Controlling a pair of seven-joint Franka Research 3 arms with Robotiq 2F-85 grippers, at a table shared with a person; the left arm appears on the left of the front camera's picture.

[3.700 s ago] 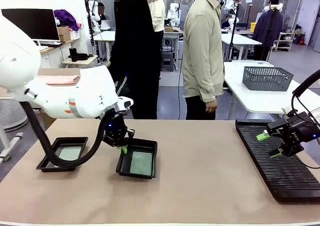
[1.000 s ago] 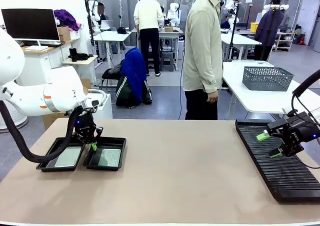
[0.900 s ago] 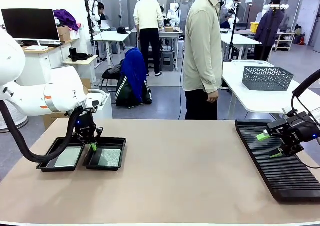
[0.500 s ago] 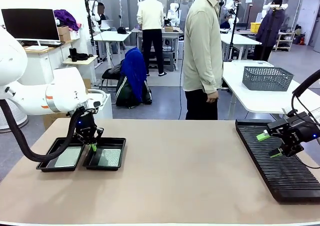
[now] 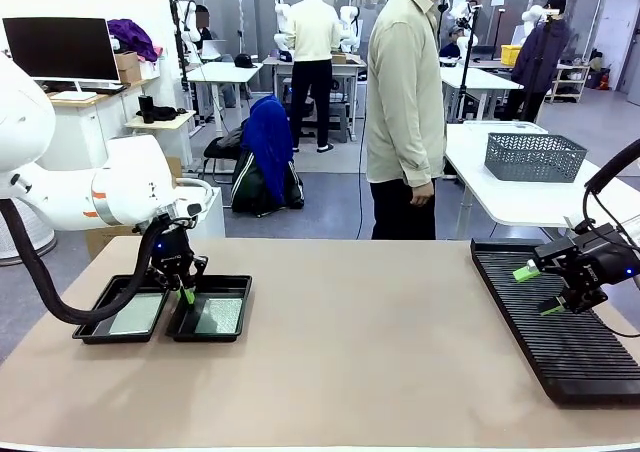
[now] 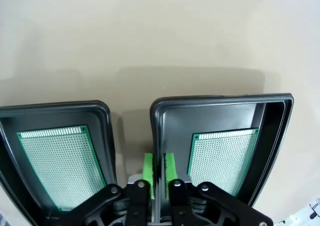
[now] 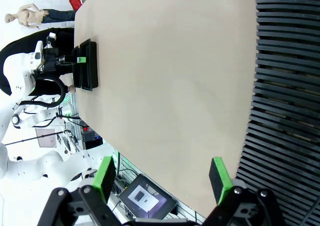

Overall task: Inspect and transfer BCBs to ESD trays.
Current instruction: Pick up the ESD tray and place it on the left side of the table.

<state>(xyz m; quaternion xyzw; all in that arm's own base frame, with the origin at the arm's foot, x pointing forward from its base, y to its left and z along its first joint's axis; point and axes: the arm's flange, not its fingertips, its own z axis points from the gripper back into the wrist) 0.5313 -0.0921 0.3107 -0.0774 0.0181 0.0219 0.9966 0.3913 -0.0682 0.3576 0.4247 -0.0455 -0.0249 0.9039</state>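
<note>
At the counter's (image 5: 380, 352) nine o'clock side two black ESD trays sit side by side, rims almost touching. The left tray (image 5: 122, 310) holds a green BCB (image 5: 136, 314) flat on its floor; the right tray (image 5: 212, 308) holds a second BCB (image 5: 218, 315) likewise. The left hand (image 5: 184, 290) hangs over the seam between them. In the left wrist view its green pads (image 6: 148, 167) stand nearly together, one on each side of the right tray's near wall (image 6: 156, 136); whether they pinch that wall or have just let go cannot be told. Toward three o'clock, the long black ribbed rack (image 5: 560, 332) lies along the counter's edge. The right hand (image 5: 535, 290) hovers above it, its fingers spread wide with nothing between them. A person in a beige shirt (image 5: 405, 92) stands at twelve o'clock.
</note>
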